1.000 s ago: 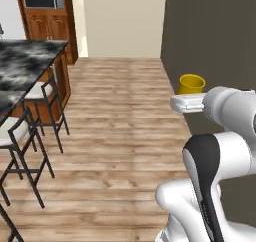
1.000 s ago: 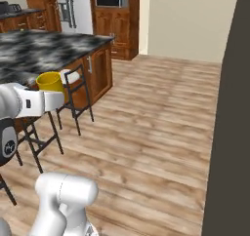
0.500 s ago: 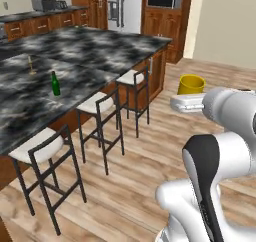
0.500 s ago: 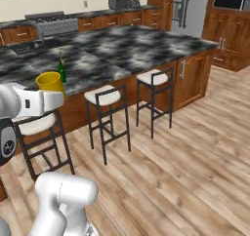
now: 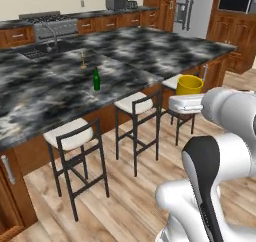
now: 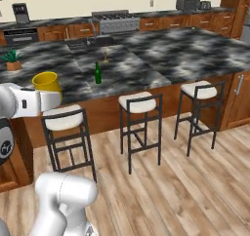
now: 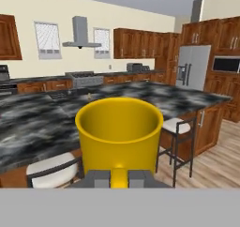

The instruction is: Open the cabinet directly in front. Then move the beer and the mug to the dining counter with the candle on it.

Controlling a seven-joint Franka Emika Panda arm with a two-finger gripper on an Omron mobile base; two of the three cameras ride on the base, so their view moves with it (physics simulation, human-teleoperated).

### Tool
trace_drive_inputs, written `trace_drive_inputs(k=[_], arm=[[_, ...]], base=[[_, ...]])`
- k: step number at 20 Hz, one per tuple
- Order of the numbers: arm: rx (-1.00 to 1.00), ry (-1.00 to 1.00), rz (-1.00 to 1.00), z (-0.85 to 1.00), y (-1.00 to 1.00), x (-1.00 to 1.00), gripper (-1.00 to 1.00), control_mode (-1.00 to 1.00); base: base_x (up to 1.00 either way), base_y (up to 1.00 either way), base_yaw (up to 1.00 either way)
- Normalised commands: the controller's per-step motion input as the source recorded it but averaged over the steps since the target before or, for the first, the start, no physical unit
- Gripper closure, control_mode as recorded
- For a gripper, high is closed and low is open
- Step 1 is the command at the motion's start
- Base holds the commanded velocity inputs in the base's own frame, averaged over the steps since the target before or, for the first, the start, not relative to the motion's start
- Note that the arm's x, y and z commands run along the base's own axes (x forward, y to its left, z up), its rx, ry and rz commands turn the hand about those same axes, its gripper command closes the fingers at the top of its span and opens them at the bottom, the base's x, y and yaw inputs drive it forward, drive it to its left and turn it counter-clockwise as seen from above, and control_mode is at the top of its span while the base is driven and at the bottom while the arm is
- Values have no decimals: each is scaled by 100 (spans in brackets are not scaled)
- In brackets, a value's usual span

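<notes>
Your mug [image 7: 119, 136] sits dead centre in the hand view: plain glossy yellow, a smooth open cylinder, upright, with the pincer [image 7: 119, 178] clamped tight on its handle. In the left base view it rides at middle right, above the floor by the stools [image 5: 76, 136]. Look upper left: the beer [image 5: 96, 79], a slim dark-green glass bottle, stands upright on the counter [image 5: 45, 93], veined black marble on a wood base. Just beyond it rises the candle [image 5: 83, 59], a thin pale stick.
</notes>
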Motion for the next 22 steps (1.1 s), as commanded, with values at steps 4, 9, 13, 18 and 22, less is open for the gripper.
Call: trace_drive_inputs(k=[4,9,13,18,22], arm=[[0,0,0,0,0,0,100,100],[0,0,0,0,0,0,100,100],[0,0,0,0,0,0,100,100],[0,0,0,0,0,0,100,100],[0,0,0,0,0,0,100,100]], base=[[31,-100,29],[49,-100,26],[95,-100,25],[92,-100,29],[42,-100,36]])
